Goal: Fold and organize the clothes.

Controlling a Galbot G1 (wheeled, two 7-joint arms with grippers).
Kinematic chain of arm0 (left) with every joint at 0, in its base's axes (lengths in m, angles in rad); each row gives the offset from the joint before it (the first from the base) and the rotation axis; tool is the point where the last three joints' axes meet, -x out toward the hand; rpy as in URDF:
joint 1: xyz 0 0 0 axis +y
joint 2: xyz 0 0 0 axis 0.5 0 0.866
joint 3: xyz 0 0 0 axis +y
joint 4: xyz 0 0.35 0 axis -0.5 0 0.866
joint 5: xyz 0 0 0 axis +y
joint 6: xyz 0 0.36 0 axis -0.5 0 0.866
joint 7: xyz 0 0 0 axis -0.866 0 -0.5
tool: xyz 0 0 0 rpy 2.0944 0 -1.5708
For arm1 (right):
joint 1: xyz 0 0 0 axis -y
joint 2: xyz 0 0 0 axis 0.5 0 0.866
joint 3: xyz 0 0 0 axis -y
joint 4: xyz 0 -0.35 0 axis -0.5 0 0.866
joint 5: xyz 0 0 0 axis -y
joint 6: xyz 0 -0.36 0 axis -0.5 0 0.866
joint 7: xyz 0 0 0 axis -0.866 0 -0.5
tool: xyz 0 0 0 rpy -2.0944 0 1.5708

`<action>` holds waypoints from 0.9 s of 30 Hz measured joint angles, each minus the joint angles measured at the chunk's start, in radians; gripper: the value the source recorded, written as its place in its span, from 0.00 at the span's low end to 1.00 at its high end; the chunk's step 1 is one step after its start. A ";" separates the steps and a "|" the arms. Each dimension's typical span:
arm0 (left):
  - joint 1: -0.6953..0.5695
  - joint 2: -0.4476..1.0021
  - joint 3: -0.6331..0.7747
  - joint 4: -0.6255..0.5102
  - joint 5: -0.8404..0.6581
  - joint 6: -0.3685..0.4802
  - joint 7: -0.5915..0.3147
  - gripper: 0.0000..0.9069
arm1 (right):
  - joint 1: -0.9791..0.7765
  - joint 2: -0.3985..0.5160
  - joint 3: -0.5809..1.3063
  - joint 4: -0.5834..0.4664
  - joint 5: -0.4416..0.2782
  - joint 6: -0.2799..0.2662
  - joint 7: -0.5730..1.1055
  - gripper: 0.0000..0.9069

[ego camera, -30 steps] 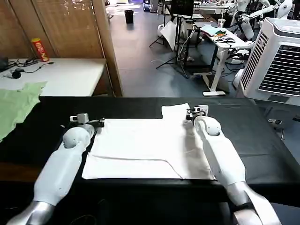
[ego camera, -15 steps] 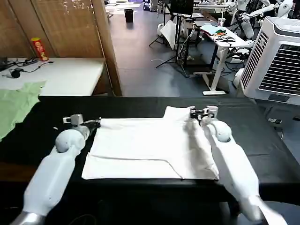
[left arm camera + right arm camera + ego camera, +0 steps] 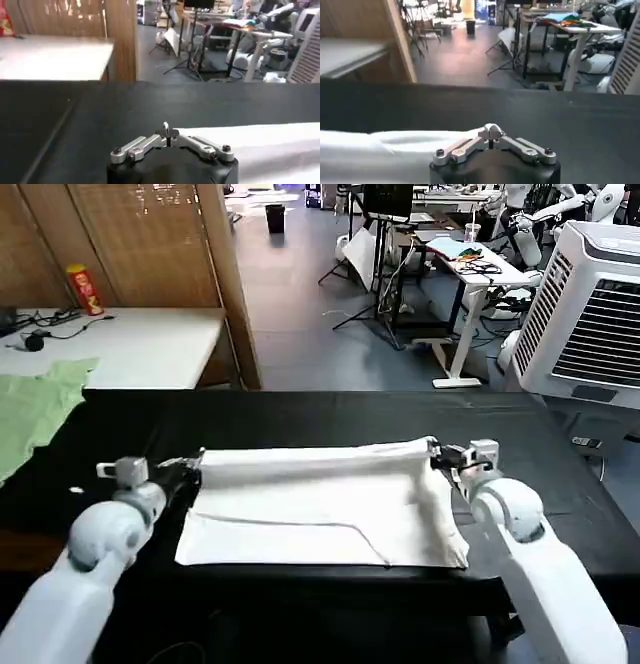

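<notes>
The clothes, a white T-shirt (image 3: 320,509), lie flat on the black table (image 3: 300,409); no lettering shows. Its far edge is lifted into a rolled fold running from one gripper to the other. My left gripper (image 3: 192,465) is shut on the far left corner of that fold, and in the left wrist view the white cloth (image 3: 255,142) runs off from the shut fingertips (image 3: 166,128). At the fold's far right corner my right gripper (image 3: 440,452) is shut too. Its wrist view has cloth (image 3: 395,145) bunched at the pinched tips (image 3: 491,131).
A light green garment (image 3: 35,409) hangs over the table's far left corner. Behind it stands a white side table (image 3: 130,344) with a red can (image 3: 85,289) and cables. A white air cooler (image 3: 590,304) stands at the right. Bare black tabletop lies beyond the shirt.
Both grippers have drawn back toward me and slightly outward, carrying the shirt's far edge with them. The sleeve that stuck out at the far right is now folded in.
</notes>
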 joint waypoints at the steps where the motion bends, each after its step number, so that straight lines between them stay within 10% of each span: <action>1: 0.031 0.002 -0.014 -0.022 0.000 -0.002 0.001 0.06 | -0.020 -0.005 0.003 0.019 0.000 0.000 0.003 0.01; 18: 0.332 -0.020 -0.129 -0.176 0.056 -0.017 0.007 0.08 | -0.225 0.003 0.015 0.128 -0.032 0.000 0.027 0.02; 19: 0.339 -0.023 -0.129 -0.176 0.062 -0.013 0.006 0.19 | -0.230 0.004 0.015 0.131 -0.031 0.000 0.031 0.16; 20: 0.346 -0.027 -0.129 -0.177 0.069 -0.008 0.002 0.97 | -0.235 0.005 0.016 0.136 -0.031 0.000 0.033 0.97; 27: 0.369 -0.041 -0.132 -0.182 0.104 0.015 -0.001 0.97 | -0.262 -0.001 0.049 0.175 -0.001 0.000 0.033 0.97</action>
